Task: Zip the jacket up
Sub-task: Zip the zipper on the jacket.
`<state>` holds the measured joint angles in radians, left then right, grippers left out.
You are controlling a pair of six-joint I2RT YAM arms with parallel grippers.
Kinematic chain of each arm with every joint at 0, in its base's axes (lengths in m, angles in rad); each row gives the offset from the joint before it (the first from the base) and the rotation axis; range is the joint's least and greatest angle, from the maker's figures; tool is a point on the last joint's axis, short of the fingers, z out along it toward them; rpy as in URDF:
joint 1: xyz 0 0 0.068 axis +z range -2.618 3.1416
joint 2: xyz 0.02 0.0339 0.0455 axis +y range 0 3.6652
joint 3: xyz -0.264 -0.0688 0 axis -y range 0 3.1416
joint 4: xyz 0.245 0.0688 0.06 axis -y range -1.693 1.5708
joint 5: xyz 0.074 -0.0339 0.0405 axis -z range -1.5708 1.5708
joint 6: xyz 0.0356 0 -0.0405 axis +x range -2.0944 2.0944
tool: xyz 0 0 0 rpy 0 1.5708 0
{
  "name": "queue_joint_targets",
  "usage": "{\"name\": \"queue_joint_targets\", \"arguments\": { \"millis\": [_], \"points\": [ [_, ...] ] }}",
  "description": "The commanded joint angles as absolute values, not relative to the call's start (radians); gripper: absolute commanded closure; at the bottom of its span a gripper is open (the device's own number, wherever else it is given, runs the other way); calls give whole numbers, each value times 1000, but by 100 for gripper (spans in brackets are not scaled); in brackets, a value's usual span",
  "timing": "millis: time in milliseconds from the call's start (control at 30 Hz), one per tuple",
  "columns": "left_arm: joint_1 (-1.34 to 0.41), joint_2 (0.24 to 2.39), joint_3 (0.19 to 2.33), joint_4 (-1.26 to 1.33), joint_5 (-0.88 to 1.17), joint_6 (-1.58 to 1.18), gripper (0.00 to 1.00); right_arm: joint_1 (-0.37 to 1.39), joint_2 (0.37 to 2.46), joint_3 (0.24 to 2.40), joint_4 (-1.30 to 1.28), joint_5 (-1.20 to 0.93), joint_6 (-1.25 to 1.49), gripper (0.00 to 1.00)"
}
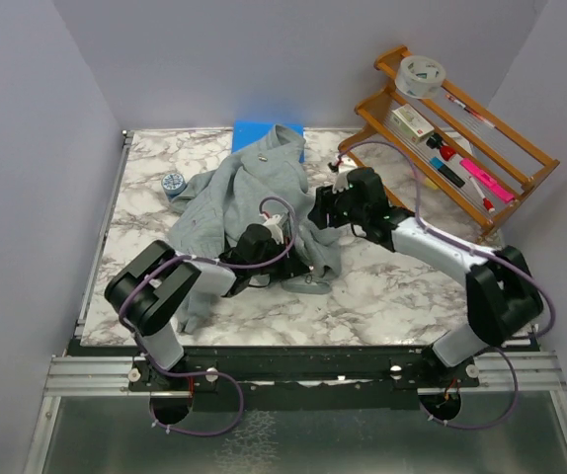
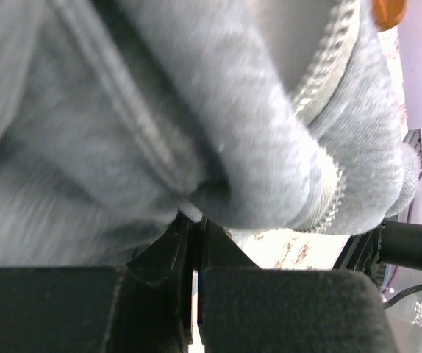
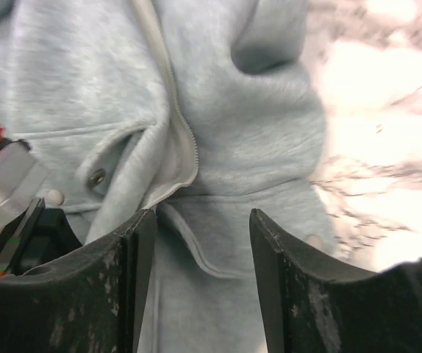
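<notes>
The light grey fleece jacket (image 1: 254, 193) lies crumpled on the marble table, hood toward the far edge. My left gripper (image 1: 272, 237) is at its near hem, shut on a fold of the jacket's edge (image 2: 190, 212); the pale zipper teeth (image 2: 321, 66) run up to the right of it. My right gripper (image 1: 325, 205) is open just above the jacket's right side. In the right wrist view its fingers (image 3: 141, 243) straddle a hem flap (image 3: 204, 250), with the zipper (image 3: 185, 140) and a snap button (image 3: 96, 177) ahead.
A blue pad (image 1: 260, 131) lies under the jacket's hood at the far edge. A small round tin (image 1: 173, 184) sits left of the jacket. A wooden rack (image 1: 451, 138) with tape, pens and boxes stands at the back right.
</notes>
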<state>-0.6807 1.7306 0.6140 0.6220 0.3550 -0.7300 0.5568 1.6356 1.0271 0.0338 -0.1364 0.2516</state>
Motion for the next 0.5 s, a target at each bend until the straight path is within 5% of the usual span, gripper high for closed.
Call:
{"name": "queue_joint_targets", "arguments": {
  "millis": [0, 267, 467],
  "points": [
    [-671, 1615, 547, 436, 349, -692, 100, 553, 1420, 1001, -84, -55, 34, 40],
    [-682, 1431, 530, 299, 380, -691, 100, 586, 1168, 894, -126, -302, -259, 51],
    [-683, 1381, 528, 255, 395, -680, 100, 967, 1008, 620, 84, -159, -689, 52]
  ]
}}
